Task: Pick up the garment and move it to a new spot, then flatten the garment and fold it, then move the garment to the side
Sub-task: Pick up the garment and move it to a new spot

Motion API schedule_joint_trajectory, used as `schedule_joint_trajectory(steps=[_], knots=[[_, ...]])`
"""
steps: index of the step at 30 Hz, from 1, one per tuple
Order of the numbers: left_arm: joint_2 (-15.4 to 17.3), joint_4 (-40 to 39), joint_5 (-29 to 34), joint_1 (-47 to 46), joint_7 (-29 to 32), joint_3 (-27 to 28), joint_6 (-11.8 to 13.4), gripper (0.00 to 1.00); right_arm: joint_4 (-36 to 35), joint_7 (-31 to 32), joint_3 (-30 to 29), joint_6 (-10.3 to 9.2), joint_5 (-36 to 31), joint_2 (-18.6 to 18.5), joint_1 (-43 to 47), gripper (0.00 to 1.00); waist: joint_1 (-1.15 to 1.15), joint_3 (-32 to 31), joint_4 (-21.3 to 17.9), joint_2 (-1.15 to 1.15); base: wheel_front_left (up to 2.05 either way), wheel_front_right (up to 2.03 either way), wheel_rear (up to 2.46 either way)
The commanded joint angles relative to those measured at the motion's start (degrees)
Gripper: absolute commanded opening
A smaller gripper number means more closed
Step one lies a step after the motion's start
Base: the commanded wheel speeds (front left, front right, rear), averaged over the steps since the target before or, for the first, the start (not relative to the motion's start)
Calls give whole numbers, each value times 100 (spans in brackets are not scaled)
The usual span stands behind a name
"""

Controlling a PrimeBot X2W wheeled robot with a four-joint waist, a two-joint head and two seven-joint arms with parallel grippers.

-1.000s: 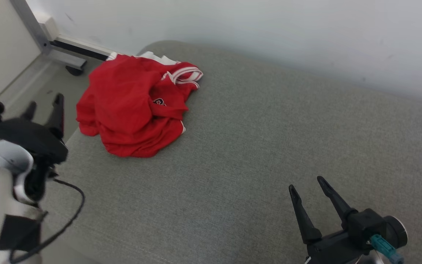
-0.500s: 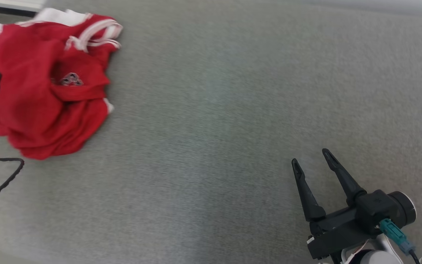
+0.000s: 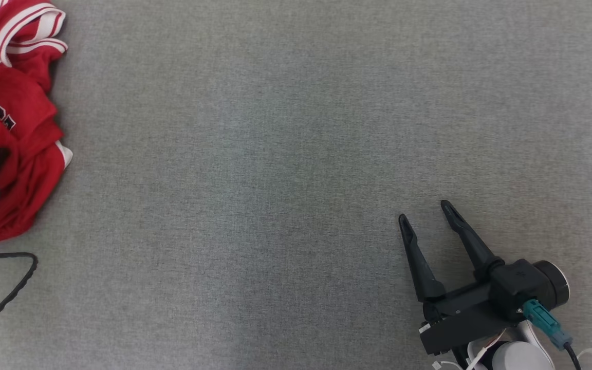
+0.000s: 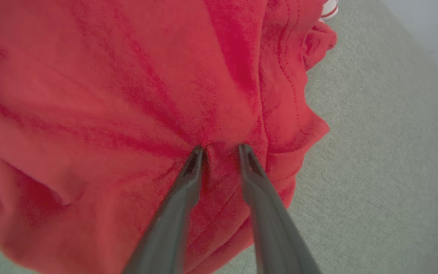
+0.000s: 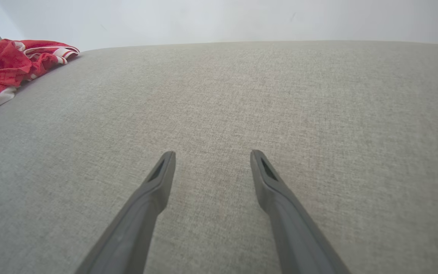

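Over at the left edge, the left gripper [image 4: 221, 146] has dropped onto the red garment [image 4: 108, 87], fingers half-closed round a cloth ridge: pickup beginning; right gripper [image 3: 424, 210] spread

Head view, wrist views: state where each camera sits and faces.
Head view: on the head, looking steeply down at the grey cushion; right gripper lower right.
Left wrist view: on that wrist, close above the red jersey; left gripper, jaws pressing into it.
Right wrist view: on that wrist, looking low across the cushion toward the wall; its jaws open.
All three share the jersey.
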Motion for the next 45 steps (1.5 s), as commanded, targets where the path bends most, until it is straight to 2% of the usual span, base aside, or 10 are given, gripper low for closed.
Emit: schedule_joint_trajectory(steps=[1, 10, 19, 24, 32, 41, 45], knots=[[47, -81, 36, 74, 42, -7, 17, 0, 30, -39, -10, 6, 55, 11, -40, 100, -1, -19, -55, -1, 0, 0, 0], [301, -606, 138, 237, 109, 6, 30, 0, 384, -265, 57, 6, 165, 122, -75, 100, -1, -540, -20, -1, 0, 0, 0], [480, -1119, 163, -60, 47, -120, -214, 0, 839, -549, 56, 6, 392, 236, 38, 100, -1, -1408, -83, -1, 0, 0, 0], [402, -1267, 161, -423, 13, -335, -341, 0, 1017, -679, -84, 5, 487, 257, 231, 100, -1, -1888, -224, -1, 0, 0, 0], [-22, -1324, -2, -1084, -52, -819, -549, 0, 1153, -803, -275, 6, 741, 266, 608, 100, -1, -2499, -690, -1, 0, 0, 0], [-926, -1389, -374, -1475, -147, -1481, -854, 0, 1071, -785, -444, 5, 725, 266, 869, 100, -1, -2832, -1505, -1, 0, 0, 0], [-1157, -1382, -333, -1358, -263, -1685, -920, 0, 1004, -747, -478, 5, 703, 263, 913, 100, -1, -2852, -1757, -1, 0, 0, 0]])
